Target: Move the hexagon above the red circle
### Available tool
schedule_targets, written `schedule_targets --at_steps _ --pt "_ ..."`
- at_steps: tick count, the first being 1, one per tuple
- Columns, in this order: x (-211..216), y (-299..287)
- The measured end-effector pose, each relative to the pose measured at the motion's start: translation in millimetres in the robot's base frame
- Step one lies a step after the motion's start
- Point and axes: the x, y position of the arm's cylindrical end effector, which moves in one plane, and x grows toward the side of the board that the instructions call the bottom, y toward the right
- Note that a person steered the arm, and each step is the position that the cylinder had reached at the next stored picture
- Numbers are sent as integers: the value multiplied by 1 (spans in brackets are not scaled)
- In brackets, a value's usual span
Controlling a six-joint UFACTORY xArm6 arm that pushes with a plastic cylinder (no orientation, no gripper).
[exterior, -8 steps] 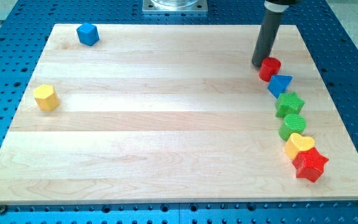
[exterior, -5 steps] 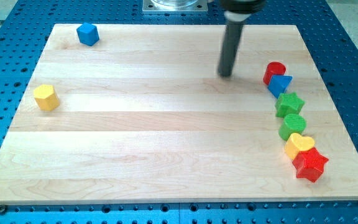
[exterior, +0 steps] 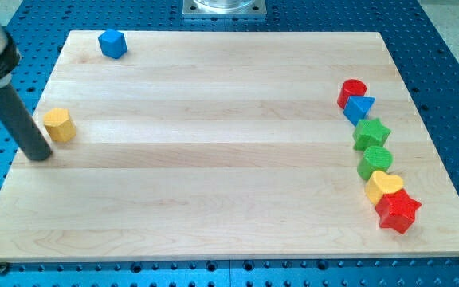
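The yellow hexagon (exterior: 58, 125) lies near the left edge of the wooden board. My tip (exterior: 38, 155) rests on the board just below and to the left of it, close to it; I cannot tell if they touch. The red circle (exterior: 351, 92) sits far off at the view's right, at the top of a curved line of blocks.
Below the red circle run a blue triangle (exterior: 360, 108), a green star (exterior: 371, 132), a green circle (exterior: 375, 160), a yellow heart (exterior: 383, 186) and a red star (exterior: 398, 210). A blue cube (exterior: 112, 43) sits at the top left. The board (exterior: 213, 159) lies on a blue perforated table.
My tip has swept from beside the red circle at the right across the board to the left, ending by the yellow hexagon. The red circle shifted slightly right early on.
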Motion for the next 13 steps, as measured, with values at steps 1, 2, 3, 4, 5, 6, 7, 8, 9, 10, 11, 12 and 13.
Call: schedule_targets --at_steps 1,2,3,4,5,6,7,8,9,10,11,12,13 --pt "-48 -8" --pt "-48 36" --pt "-33 -23" --pt "-38 1" --pt "-74 42" --pt "-41 -4" --pt "-18 43" --pt "-59 99" --pt "-96 203" --pt "-72 181" --pt "-54 201" --pt "-52 220" --pt "-32 172"
